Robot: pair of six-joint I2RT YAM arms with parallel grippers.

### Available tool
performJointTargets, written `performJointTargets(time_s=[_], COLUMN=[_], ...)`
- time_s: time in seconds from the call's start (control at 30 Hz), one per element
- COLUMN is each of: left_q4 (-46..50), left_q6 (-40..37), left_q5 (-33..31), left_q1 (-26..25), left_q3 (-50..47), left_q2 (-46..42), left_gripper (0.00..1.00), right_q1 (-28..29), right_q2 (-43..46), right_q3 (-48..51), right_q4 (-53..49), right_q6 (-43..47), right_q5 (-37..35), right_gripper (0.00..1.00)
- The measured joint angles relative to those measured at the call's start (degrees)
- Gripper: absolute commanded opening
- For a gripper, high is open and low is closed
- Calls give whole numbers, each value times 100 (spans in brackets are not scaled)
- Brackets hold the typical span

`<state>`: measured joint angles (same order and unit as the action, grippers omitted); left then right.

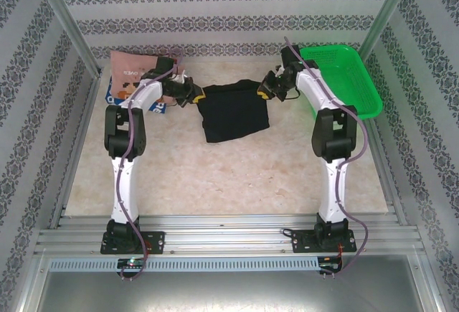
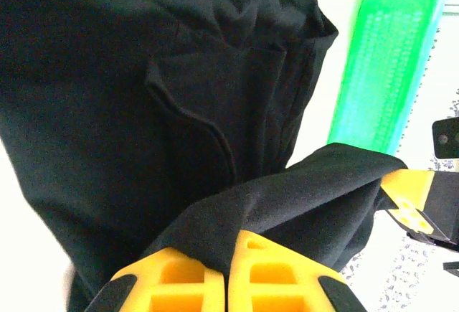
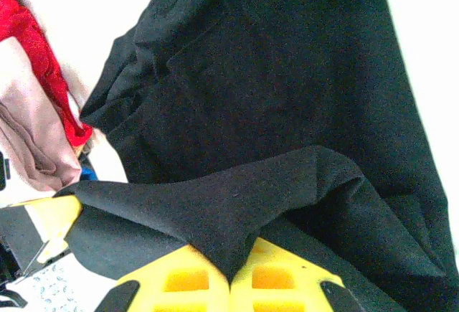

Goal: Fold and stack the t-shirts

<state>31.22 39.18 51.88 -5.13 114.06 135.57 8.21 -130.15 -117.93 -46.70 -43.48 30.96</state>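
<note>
Black t-shirt (image 1: 233, 111) lies on the table (image 1: 237, 176) just left of the green basket (image 1: 358, 75); pink t-shirt (image 1: 133, 64) is much further left of the basket. I hold the black one's far edge at both corners, prob. to fold it over. Left jaws & right jaws are both clamped on black cloth, no gap.

Ctr of worktop (image 1: 237, 176), toward far edge: t-shirt (image 1: 233, 115), btwn the 2 arms. L gripper (image 1: 192, 94) on its far-L corner, R gripper (image 1: 265, 88) on its far-R corner, each w/ cloth pinched. Far-L corner: other t-shirts (image 1: 133, 74) piled, behind L arm. Far-R corner: basket (image 1: 344, 75), just R of R arm, apart from t-shirt.
</note>
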Motion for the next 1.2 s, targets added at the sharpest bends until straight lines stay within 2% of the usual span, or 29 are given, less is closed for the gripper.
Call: performJointTargets(time_s=[0.17, 0.3, 0.67, 1.1, 1.2], left_q4=[35, -79, -1147, -2389, -2605], left_q6=[28, 192, 898, 1641, 1705], left_q5=[2, 20, 155, 323, 380], left_q1=[7, 52, 140, 205, 221], left_q3=[629, 664, 688, -258, -673], left_q2=[444, 476, 474, 109, -146], left_gripper=[2, 2, 2, 1, 1], right_q1=[-61, -72, -74, -72, -57], right_q2=[-496, -817, -844, -463, -157], right_q3=[-597, -964, -1102, -1082, -623], right_q4=[-133, -111, 378, 588, 682], right_q6=[-2, -26, -313, -433, -413], right_q5=[2, 37, 151, 271, 310], right_gripper=[0, 0, 0, 0, 0])
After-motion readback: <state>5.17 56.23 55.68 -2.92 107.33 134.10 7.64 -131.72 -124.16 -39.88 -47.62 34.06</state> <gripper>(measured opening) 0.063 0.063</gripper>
